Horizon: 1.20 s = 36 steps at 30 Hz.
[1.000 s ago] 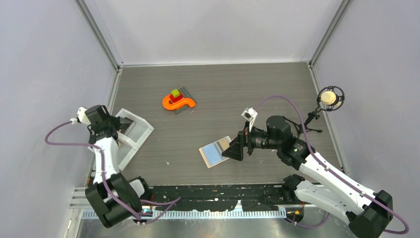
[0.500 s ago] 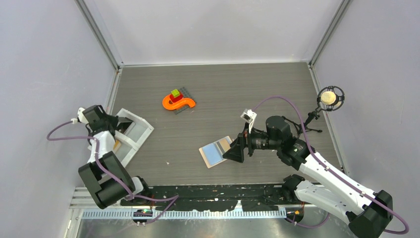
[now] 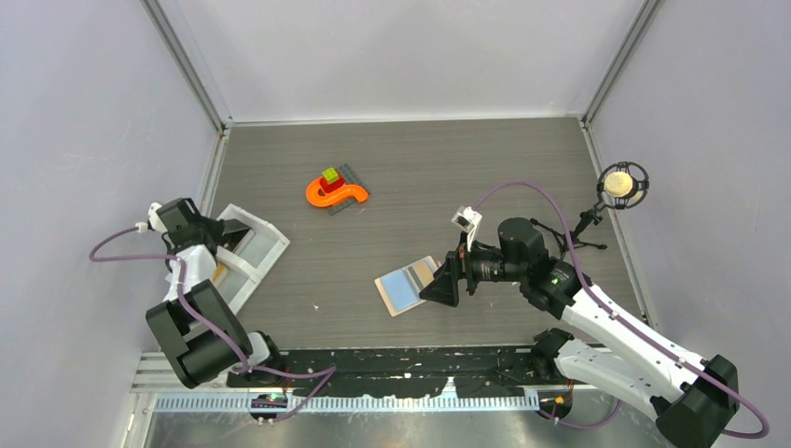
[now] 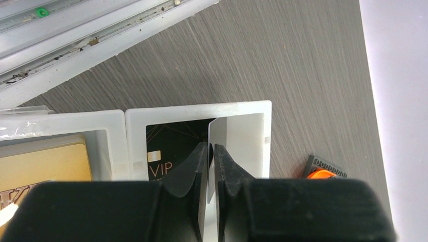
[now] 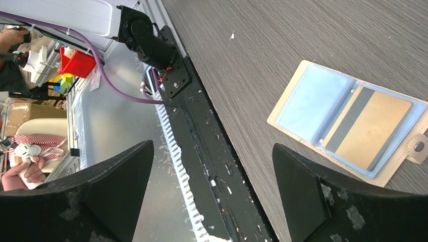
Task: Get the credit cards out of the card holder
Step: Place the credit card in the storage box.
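Observation:
The card holder (image 3: 408,285) lies open on the table, pale blue inside, and a gold card with a black stripe (image 5: 366,126) sits in its right pocket. My right gripper (image 3: 440,284) hovers wide open beside the card holder (image 5: 323,108), holding nothing. My left gripper (image 4: 212,151) is down in the white tray (image 4: 197,108), its jaws almost together on the edge of a pale grey card standing upright beside a black "VIP" credit card (image 4: 171,143). A gold credit card (image 4: 45,166) lies in the neighbouring compartment. From above, the left gripper (image 3: 224,245) sits over the tray (image 3: 266,250).
An orange S-shaped toy (image 3: 336,193) with small blocks on it stands at the back of the table, and its edge (image 4: 320,174) shows past the tray. A round microphone on a stand (image 3: 623,184) is at the right. A black rail (image 5: 202,131) runs along the near edge.
The left arm has folded lower and nearer to its base, while its gripper has stayed over the tray. The right arm and the card holder have barely moved.

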Available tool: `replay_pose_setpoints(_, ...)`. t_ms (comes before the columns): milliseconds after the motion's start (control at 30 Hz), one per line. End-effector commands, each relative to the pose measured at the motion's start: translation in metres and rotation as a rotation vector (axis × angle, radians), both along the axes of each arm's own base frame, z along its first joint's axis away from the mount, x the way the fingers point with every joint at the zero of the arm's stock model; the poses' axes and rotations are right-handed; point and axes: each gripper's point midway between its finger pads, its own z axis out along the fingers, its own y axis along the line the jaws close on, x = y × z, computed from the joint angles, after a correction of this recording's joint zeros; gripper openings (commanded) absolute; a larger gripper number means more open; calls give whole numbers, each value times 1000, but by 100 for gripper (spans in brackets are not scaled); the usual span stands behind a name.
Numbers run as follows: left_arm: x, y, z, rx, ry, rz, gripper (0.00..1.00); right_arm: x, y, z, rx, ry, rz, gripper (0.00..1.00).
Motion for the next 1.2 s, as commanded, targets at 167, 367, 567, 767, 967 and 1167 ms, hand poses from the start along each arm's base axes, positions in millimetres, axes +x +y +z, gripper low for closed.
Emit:
replay_pose_setpoints(167, 4, 13, 13, 51, -2, 13, 17, 3, 2, 3, 9, -35, 8, 95)
replay_pose_setpoints(367, 4, 15, 18, 61, 0, 16, 23, 2, 3, 3, 11, -35, 12, 95)
replay_pose_setpoints(567, 3, 15, 25, 64, -2, 16, 26, 4, 4, 0, 8, -32, 11, 95)
replay_pose_setpoints(767, -4, 20, 29, 49, 38, 74, 29, 7, 3, -4, -1, -35, -9, 95)
replay_pose_setpoints(967, -6, 19, 42, 34, 65, 76, 32, 17, -3, -11, -38, -21, -81, 95)
replay_pose_setpoints(1167, 2, -18, 54, -70, 85, -107, 34, 35, -13, -31, -133, 45, -216, 97)
